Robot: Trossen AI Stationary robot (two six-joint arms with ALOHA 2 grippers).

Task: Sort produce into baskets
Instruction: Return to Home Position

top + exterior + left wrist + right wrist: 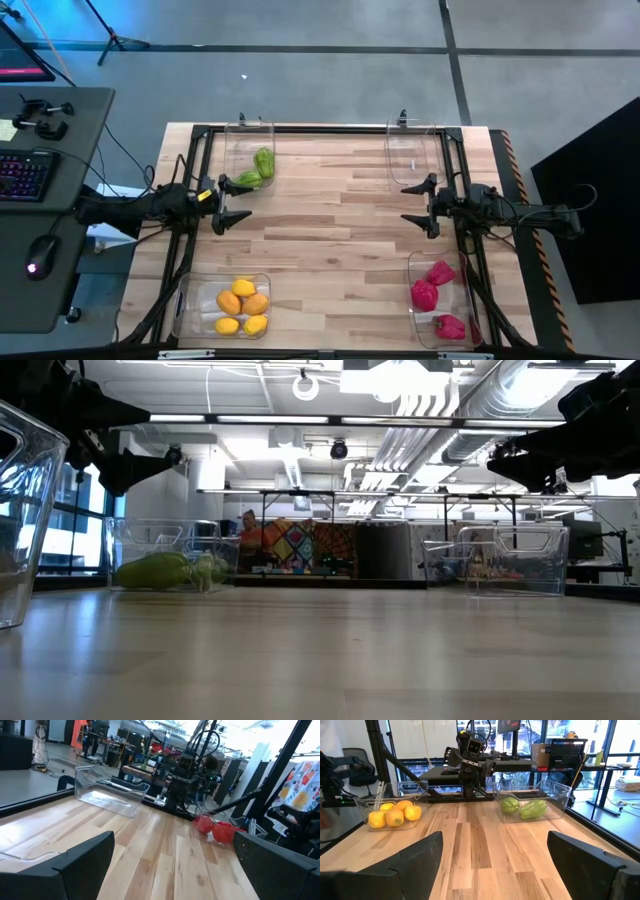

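Seen from overhead, green produce [258, 168] is lying in the upper-left basket [230, 145], yellow and orange produce [243, 303] is lying heaped in the lower-left basket [192, 305], magenta-red produce [433, 290] is sitting in the lower-right basket [412, 268], and the upper-right basket [415, 150] is standing empty. Nothing loose is showing on the desk [330, 235] between them, so I am judging the sorting finished and the step in hand to be the return to rest. I am holding my left fingers [228, 203] above the desk just beside the upper-left basket, spread wide and gripping nothing; my right fingers [410, 204] are hovering opposite, near the upper-right basket, equally wide and equally bare. The next move is probably calling only for both arms to draw back to their own sides, no grasp to plan, minding that the spread fingers are not clipping a basket wall. The pieces are looking like glossy moulded plastic: the green long and lumpy, the yellow and orange rounded, the red blocky and lobed. The baskets are showing thin, clear walls and rounded corners. The desk is showing pale, smooth, striped wood inside a black frame [300, 130]. My fingers are dark, matte and wedge-shaped.
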